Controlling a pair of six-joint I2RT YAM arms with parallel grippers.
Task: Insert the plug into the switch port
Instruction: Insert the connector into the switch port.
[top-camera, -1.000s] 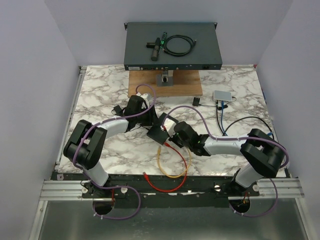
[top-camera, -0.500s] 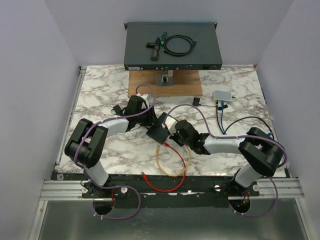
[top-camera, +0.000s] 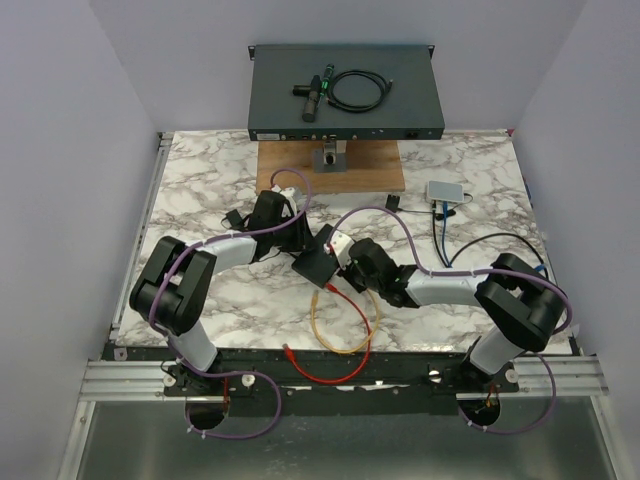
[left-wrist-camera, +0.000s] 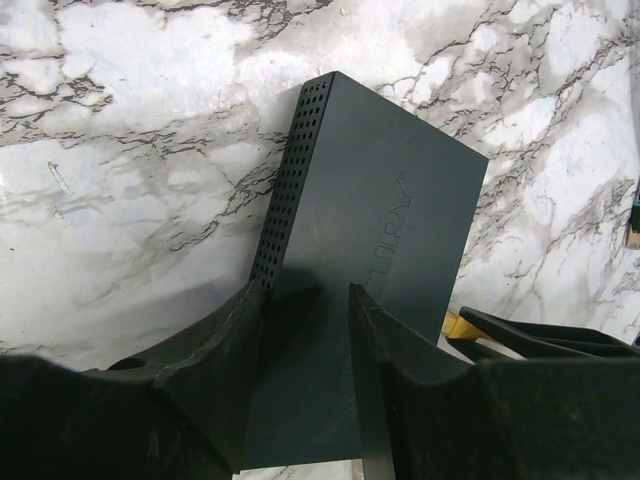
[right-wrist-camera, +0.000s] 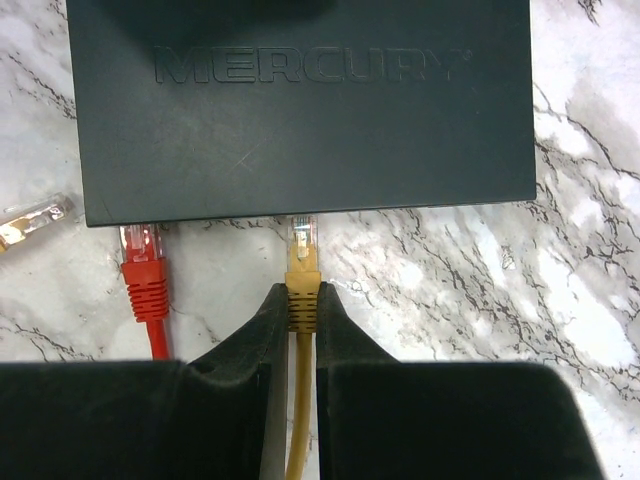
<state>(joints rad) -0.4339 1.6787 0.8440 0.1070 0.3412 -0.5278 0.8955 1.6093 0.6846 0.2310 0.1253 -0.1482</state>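
With our right fingers (right-wrist-camera: 250, 335) pinched narrow on the yellow cable's clear-tipped plug (right-wrist-camera: 302, 262), its tip just ahead of them at the dark grey plastic switch box (right-wrist-camera: 300, 110), we should push straight and level; our left fingers (left-wrist-camera: 235, 350) straddle that box, whether clamped we cannot tell.

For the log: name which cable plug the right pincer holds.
The yellow-booted clear plastic plug, clamped in the right pincer; the red-booted plug sits ungripped to its left.
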